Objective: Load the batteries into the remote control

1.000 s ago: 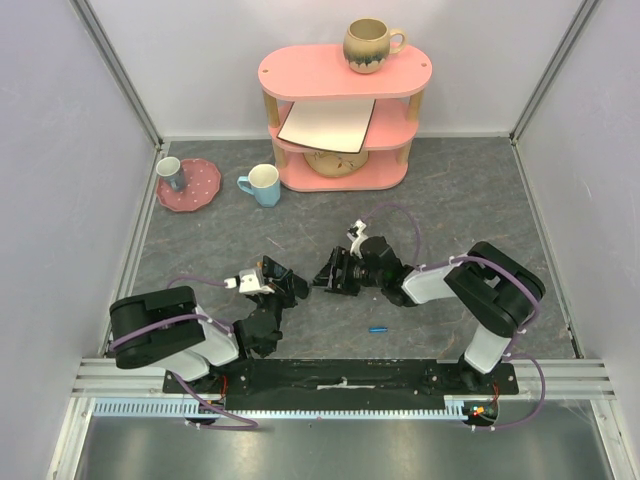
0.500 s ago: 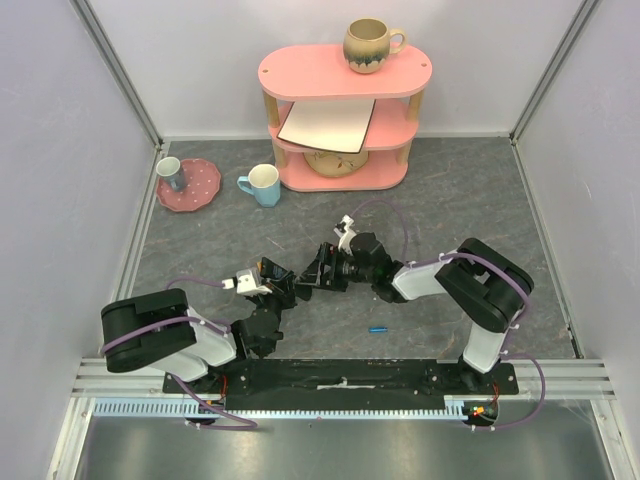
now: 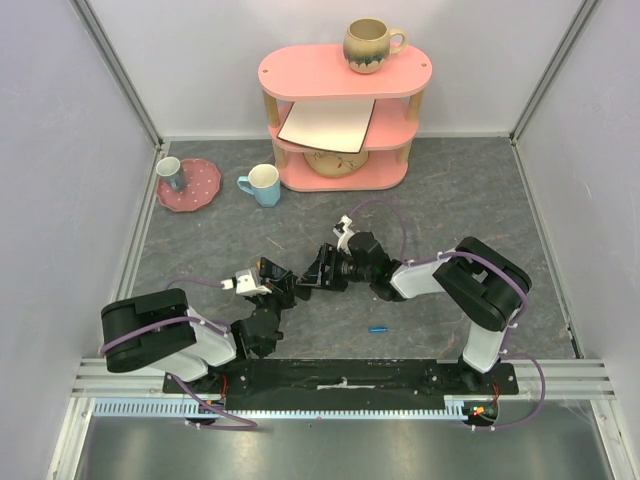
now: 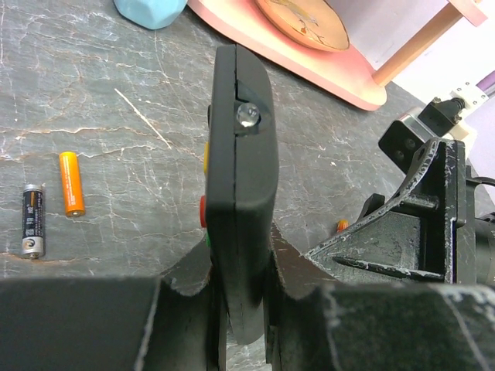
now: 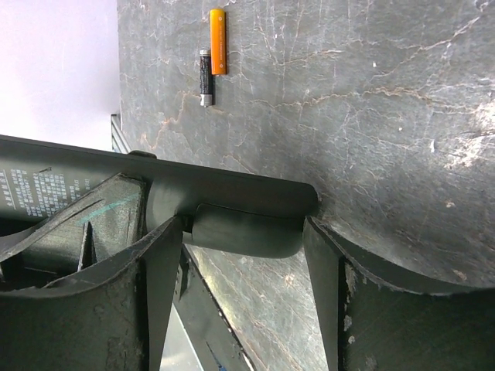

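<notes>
Right arm has swung left; right pincer (image 5: pixel 241 232) is now spread across the remote (image 4: pixel 241 178), grip unclear. Left pincer (image 4: pixel 244 297) is clenched around the remote's middle, remote on edge, long axis pointing toward the right pincer. Orange battery (image 4: pixel 71 182) lies untouched on the surface (image 4: pixel 116 77), so loading hasn't started.

Pink shelf (image 3: pixel 340 75), brown mug (image 3: pixel 368 45) atop; blue mug (image 3: pixel 263 185), spotted red plate (image 3: pixel 201 188) holding cup (image 3: pixel 171 173)
</notes>
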Controlling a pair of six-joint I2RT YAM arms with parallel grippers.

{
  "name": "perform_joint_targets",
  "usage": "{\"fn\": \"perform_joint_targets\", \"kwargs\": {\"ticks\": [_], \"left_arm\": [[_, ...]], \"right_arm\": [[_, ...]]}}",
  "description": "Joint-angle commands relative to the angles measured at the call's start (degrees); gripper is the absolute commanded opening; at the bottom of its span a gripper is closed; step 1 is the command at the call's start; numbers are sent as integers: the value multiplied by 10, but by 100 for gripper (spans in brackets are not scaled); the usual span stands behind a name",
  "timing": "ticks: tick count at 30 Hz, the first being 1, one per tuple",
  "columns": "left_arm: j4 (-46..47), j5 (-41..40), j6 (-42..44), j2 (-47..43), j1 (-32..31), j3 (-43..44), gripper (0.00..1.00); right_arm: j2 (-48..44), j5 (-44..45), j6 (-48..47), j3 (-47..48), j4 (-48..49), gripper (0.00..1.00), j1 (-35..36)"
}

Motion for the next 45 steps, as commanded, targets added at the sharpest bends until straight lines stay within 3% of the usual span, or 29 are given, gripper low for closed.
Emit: {"fn": "perform_joint_targets", "kwargs": {"ticks": [1, 8, 16, 27, 28, 31, 32, 35, 37, 41, 45], "left_arm": [[-18, -7, 5, 2, -4, -25, 2], [-3, -6, 18, 5, -4, -25, 2], [4, -11, 32, -1, -4, -28, 2], [-8, -22, 32, -15, -4, -32, 2], [-16, -22, 22, -18, -4, -31, 2], [-35, -8, 11, -39, -4, -32, 2], [-41, -2, 7, -53, -4, -33, 2], [-102, 36, -10, -132, -3, -32, 2], [-164, 49, -31, -214, -1, -19, 2], [-392, 75, -90, -354, 2, 19, 2], [-476, 112, -93, -469, 4, 33, 2]], "right_arm": [[17, 14, -22, 23, -38, 69, 12], [28, 20, -32, 28, -67, 56, 17], [18, 26, -32, 18, -81, 51, 13], [0, 19, -26, -25, -57, 30, 1], [-6, 15, -22, -30, -26, 31, 0], [-40, 7, -48, -31, -20, 50, 0], [-55, 14, -59, -30, -31, 60, 0], [-146, 55, -129, -2, -122, 69, 0], [-181, 96, -166, 14, -201, 71, 0], [-277, 160, -226, 47, -297, 72, -1], [-348, 194, -265, 46, -345, 73, 0]]}}
